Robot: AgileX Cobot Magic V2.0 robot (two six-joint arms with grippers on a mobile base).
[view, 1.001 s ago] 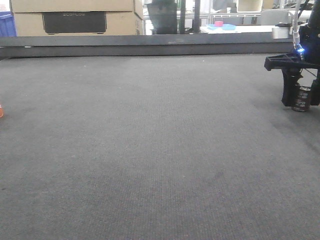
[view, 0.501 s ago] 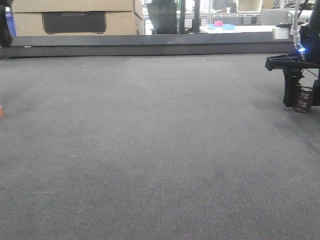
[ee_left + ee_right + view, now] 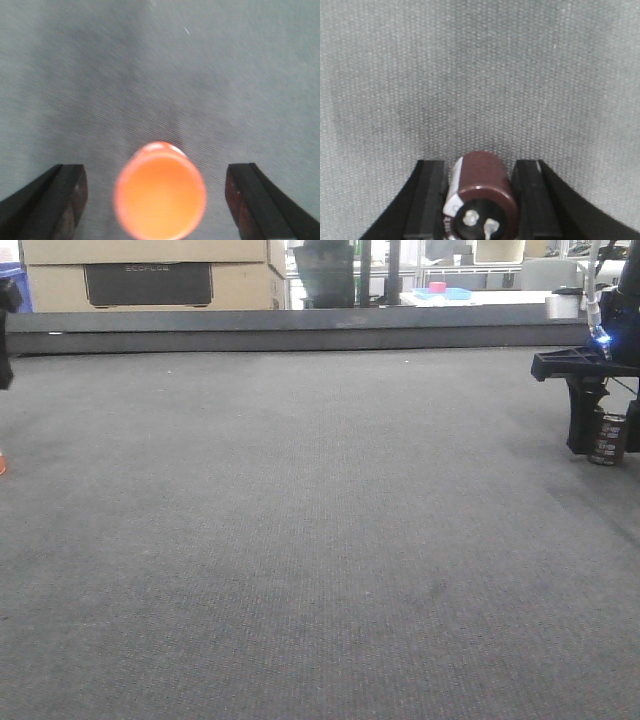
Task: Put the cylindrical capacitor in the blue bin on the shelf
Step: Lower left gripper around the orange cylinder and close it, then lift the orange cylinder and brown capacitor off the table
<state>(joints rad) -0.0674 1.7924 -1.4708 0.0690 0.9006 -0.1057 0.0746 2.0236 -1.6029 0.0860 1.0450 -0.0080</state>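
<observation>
Open grey mat (image 3: 320, 540) centre, ledge (image 3: 300, 332) behind, orange object (image 3: 160, 197) left, cylindrical capacitor (image 3: 606, 438) right.

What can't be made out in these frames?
1. Shelf, blue bin: unidentifiable anywhere; front view shows only a blue sliver cut by its left edge.
2. Orange object: blurred in left wrist view, cropped by front view's left edge.
3. Cylindrical capacitor print: too small in front view.
4. Right tool grip: pad contact shadowed in right wrist view.
</observation>
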